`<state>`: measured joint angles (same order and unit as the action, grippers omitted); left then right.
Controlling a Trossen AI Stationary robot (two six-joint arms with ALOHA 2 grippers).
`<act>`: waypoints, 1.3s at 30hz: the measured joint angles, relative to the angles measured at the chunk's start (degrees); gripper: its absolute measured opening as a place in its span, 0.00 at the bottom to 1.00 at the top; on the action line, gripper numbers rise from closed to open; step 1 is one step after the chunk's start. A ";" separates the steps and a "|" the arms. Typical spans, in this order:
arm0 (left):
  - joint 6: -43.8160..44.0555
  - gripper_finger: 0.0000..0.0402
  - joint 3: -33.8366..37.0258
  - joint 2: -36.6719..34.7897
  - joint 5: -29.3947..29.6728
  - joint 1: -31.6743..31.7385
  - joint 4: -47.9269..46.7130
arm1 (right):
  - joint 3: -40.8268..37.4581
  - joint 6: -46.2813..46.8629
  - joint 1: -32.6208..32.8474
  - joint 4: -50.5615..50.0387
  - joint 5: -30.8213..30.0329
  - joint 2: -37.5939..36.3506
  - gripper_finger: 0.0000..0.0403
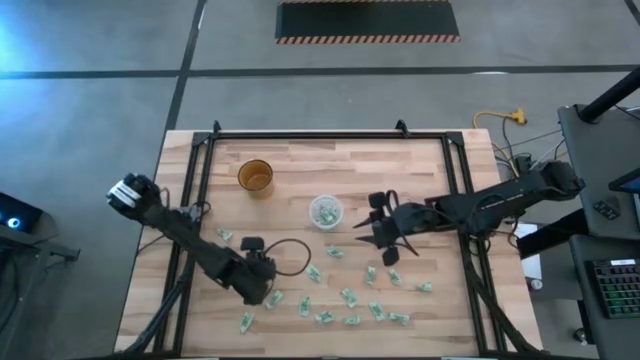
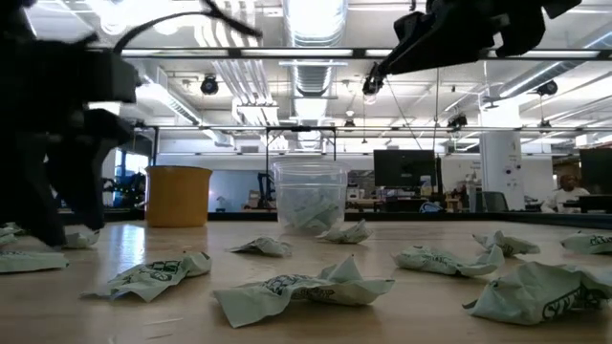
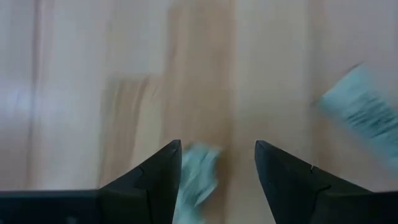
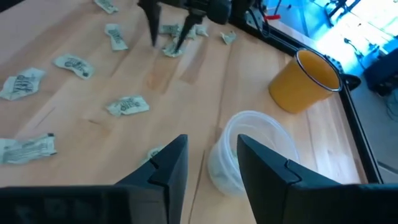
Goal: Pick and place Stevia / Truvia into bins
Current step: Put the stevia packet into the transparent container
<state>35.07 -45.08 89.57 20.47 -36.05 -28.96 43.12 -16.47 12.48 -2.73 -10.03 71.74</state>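
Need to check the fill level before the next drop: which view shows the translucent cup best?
The low view: the translucent cup stands side-on with sachets visible through its wall. The high view shows only its mouth from above; the right wrist view catches its rim behind the fingers; the left wrist view misses it.

A robotics lab or workshop inside a large open-plan industrial hall. A wooden table (image 1: 330,160) with a black metal frame (image 1: 300,134) stands on a grey concrete floor (image 1: 90,100), near a black mat (image 1: 367,20) edged in hazard stripes. Overhead run exposed ducts (image 2: 311,72), pipes and strip lights. Beyond the table are monitors (image 2: 400,170) and desks, and what seems to be a person (image 2: 566,193) seated far off. A keyboard (image 1: 612,285) sits on a side desk, with cables (image 1: 500,125) trailing across the floor.
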 joint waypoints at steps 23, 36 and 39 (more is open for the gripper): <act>1.49 0.41 0.38 0.23 -2.45 2.53 -1.68 | -0.26 1.52 0.28 -0.42 0.00 0.75 0.30; -5.77 0.10 -0.77 0.30 -3.43 2.76 -1.53 | -0.26 6.32 0.28 -3.68 -0.05 0.75 0.28; -9.87 0.02 -1.96 0.30 -1.07 2.75 -1.28 | -0.26 8.27 0.28 -4.62 -0.43 0.75 0.27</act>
<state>25.20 -47.05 89.86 19.40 -33.30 -30.24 42.85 -8.20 12.75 -7.35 -10.47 72.49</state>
